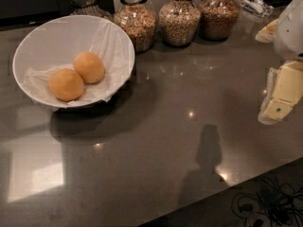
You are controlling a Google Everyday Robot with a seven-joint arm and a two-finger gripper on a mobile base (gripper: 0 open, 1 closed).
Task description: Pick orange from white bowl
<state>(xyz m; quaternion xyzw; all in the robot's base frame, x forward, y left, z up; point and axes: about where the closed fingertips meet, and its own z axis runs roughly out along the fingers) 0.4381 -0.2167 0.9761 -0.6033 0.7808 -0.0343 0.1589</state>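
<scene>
The white bowl (45, 37), wide and lined with crumpled white paper, stands at the back left of the dark counter. Two fruits lie in it, touching each other. One orange (89, 66) lies toward the bowl's middle. Its twin (66, 84) lies in front of it to the left. My gripper (277, 109), pale yellow and white, hangs at the far right edge of the view above the counter. It is far from the bowl and holds nothing that I can see.
Several glass jars of grains (178, 20) stand in a row along the back, the nearest close to the bowl's right rim. The counter's front edge (222, 195) runs diagonally at the lower right, with cables (265, 207) on the floor below.
</scene>
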